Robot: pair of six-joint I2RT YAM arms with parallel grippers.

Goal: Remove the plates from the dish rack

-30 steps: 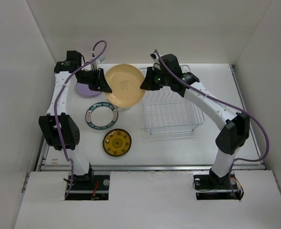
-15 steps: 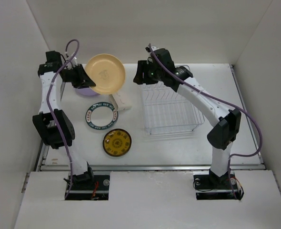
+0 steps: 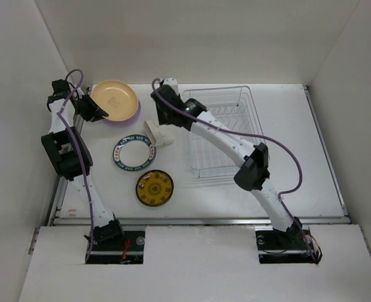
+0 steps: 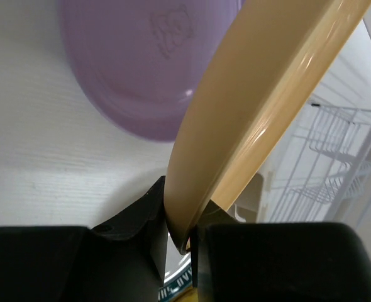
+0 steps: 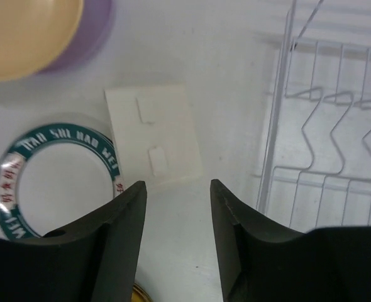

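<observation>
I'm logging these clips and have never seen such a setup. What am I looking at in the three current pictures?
The machine is a left arm and a right arm, bolted at the near edge of a table. One picture looks down from above; the other two come from a camera on each wrist. The left gripper pinches the rim of a tan plate, tilted above a lavender plate. The right gripper is open, hovering over a cream block. A teal-rimmed plate and an amber plate lie beside the wire dish rack.
</observation>
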